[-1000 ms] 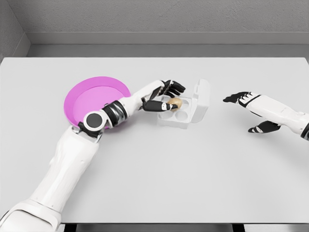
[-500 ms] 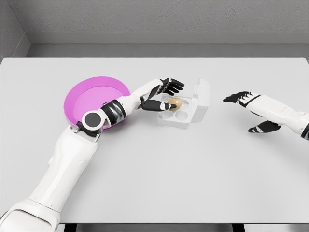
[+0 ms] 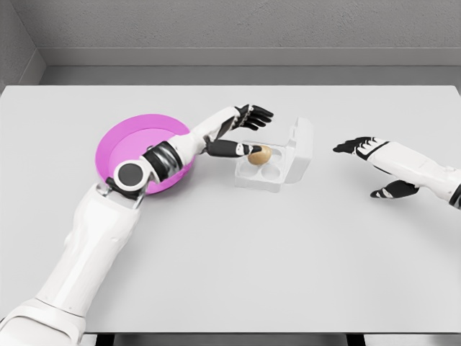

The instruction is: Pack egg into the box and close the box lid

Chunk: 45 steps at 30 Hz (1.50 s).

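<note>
Small tan egg (image 3: 259, 153) sits in the rear-left cup of the white moulded four-cup egg box (image 3: 263, 174), near the middle of the pale grey bench (image 3: 238, 259). The other three cups show empty. Box lid (image 3: 301, 149) stands open, tilted upright along the box's right side.

Left hand (image 3: 241, 132) is just left of the box, above its rear-left corner. Fingers (image 3: 258, 114) are spread wide and hold nothing; the upper ones point toward the lid, clear of the egg. The thumb reaches along the box's left rim, its tip at the egg; whether it touches cannot be told. Left forearm crosses over the right edge of the round magenta plastic bowl (image 3: 126, 148), which lies left of the box.

Right hand (image 3: 374, 166) hovers over the bench well to the right of the box, fingers loosely extended, nothing grasped, apart from the lid.
</note>
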{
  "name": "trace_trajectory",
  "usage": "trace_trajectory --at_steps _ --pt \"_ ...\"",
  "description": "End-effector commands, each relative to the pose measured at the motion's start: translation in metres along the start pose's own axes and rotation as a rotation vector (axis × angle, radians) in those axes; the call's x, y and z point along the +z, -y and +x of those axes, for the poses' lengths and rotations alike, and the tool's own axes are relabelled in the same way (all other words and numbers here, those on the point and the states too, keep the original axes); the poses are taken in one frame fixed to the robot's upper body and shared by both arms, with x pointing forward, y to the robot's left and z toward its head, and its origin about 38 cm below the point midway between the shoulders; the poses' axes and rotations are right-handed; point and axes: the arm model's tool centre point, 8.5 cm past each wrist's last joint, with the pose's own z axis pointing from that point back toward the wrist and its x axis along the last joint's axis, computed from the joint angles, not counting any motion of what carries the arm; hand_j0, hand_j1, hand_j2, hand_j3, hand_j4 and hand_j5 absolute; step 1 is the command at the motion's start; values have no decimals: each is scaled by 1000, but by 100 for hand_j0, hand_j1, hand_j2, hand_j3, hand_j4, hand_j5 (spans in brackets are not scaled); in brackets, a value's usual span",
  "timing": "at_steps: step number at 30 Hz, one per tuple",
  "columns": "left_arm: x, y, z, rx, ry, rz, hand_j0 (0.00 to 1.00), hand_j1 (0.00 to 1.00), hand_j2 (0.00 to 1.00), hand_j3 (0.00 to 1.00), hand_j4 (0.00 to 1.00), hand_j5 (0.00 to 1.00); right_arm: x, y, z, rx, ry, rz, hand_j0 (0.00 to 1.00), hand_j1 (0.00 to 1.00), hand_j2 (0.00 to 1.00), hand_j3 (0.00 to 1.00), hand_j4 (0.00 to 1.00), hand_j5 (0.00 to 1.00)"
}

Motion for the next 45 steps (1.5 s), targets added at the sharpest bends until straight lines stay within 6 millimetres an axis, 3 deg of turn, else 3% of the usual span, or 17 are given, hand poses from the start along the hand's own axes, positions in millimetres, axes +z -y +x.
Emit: trace_trajectory --at_steps 1,14,28,45 --pt "2 -4 1 2 3 10 73 73 73 73 73 73 0 2 0 -4 0 -6 100 100 100 100 100 100" --pt "5 -2 -11 7 -30 4 73 73 73 73 73 73 0 2 0 -4 0 -6 100 100 100 100 100 100" --pt "6 19 -21 24 -48 -33 73 73 73 73 73 73 0 0 0 -5 1 -4 100 100 100 100 100 100" --pt "11 25 -14 19 -17 -35 73 73 73 73 73 73 0 0 0 -6 1 -5 100 100 100 100 100 100"
